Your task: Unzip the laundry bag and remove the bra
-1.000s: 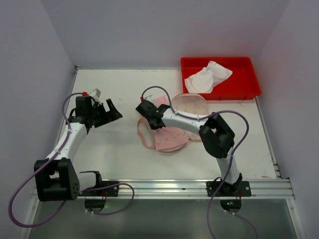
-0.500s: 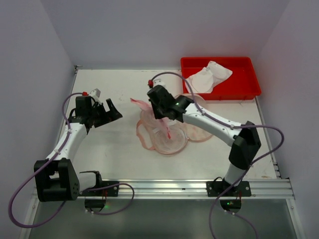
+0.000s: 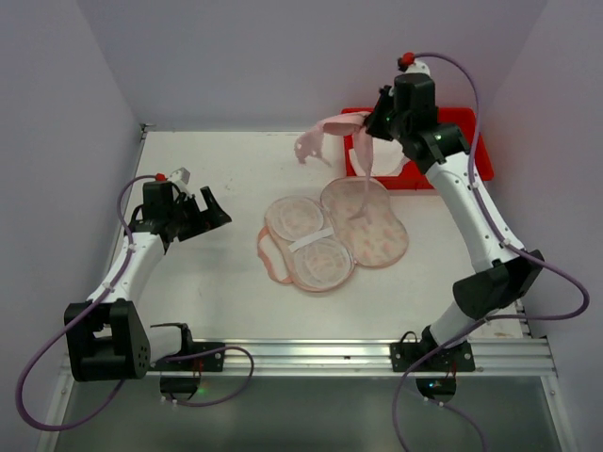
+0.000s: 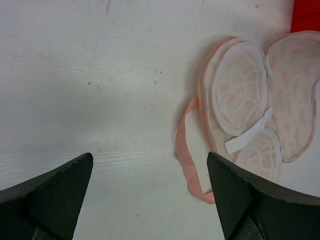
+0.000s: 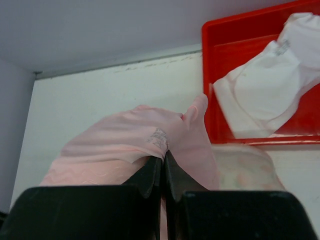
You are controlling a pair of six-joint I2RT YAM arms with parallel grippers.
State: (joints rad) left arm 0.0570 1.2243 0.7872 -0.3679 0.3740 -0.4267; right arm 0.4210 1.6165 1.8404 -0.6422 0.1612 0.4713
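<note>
right claw (image 5: 163,159) clenched on the pink bra (image 5: 125,142), aloft near the far right corner of the worktop (image 3: 217,292), beside the red tray (image 3: 479,162) | left claw (image 4: 150,157) released, jaws wide apart, over the left side | laundry bag (image 3: 330,231) lies unzipped, spread flat at the middle

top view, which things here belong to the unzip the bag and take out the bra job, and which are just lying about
Job:
laundry bag, lying open
pink bra, held up clear of the bag
right gripper, jaws shut on the bra

Lying about:
red tray
white garment in the tray
left gripper, open, holding nothing
</note>
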